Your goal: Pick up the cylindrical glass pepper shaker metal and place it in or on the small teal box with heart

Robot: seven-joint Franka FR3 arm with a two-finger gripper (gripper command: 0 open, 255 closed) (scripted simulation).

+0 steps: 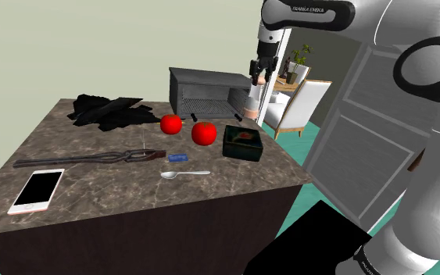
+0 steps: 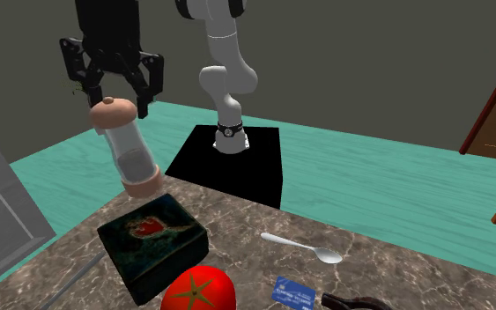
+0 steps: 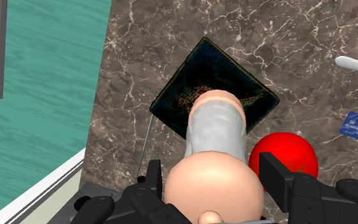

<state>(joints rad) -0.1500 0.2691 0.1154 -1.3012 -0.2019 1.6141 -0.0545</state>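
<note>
Starting at the shoulder view's near edge of the dark marble counter (image 1: 234, 178), a white phone (image 1: 37, 191) lies flat at the tabletop's 7 o'clock. Long dark pliers (image 1: 93, 158) lie just beyond it. A spoon (image 1: 183, 174) rests near the middle, with a small blue card (image 1: 179, 157) at its 12 o'clock.

At the spoon's 2 o'clock sits the box (image 1: 242, 143), dark teal with a red mark on its lid, close to the counter's edge. A red tomato (image 1: 204, 133) stands just beside it at its 10 o'clock, and a second tomato (image 1: 171, 123) lies at 10 o'clock of the first.

Farther back, a crumpled black cloth (image 1: 109, 109) fills the tabletop's 11 o'clock. An open-fronted grey case (image 1: 206, 92) stands at 1 o'clock on the far edge.

Above the box, at its 12 o'clock in this view, hangs the gripper (image 2: 117, 103). Its fingers are spread only as wide as the peach-coloured cap they clasp. From that cap the pepper shaker (image 2: 129, 150), a clear cylinder with a matching peach base, hangs tilted in the air, clear of the counter. Along the wrist view its lower end lines up with the middle of the box's lid. A white armchair (image 1: 296, 105) stands beyond on the teal floor.
</note>
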